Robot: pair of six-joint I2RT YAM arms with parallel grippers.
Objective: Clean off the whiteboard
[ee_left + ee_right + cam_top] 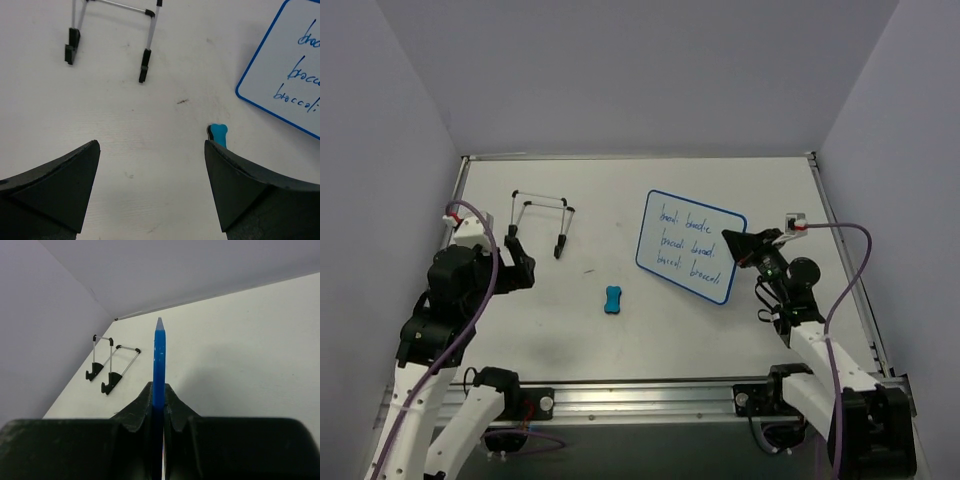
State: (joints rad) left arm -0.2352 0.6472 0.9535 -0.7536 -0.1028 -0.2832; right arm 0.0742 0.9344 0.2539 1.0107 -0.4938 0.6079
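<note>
Top external view: the whiteboard [685, 245] is held up askew, right of centre above the white table [620, 180], its written face up. The right gripper [730, 238] is clamped on the middle of the board's right-hand edge. The right wrist view confirms the hold, with both jaws closed flat on the thin blue rim, seen edge-on. The left gripper [515, 262] hangs over the left part of the table with its jaws spread wide and nothing between them. A small blue eraser [612, 299] lies just ahead of it and well apart from the board, and a black wire stand [542, 220] stands empty farther back. The board looks light, thin and stiff, with a glossy face likely to slip under a wiping stroke. A pinch on the rim, as here, seems the sound place to hold it, clear of the ink and leaving the face free. Three lines of blue handwriting cross the board, two words to a line. In the left wrist view the first word of each line reads as "broccoli", partly cut off by the frame. The second words seem to read the same. No brand or label shows.
</note>
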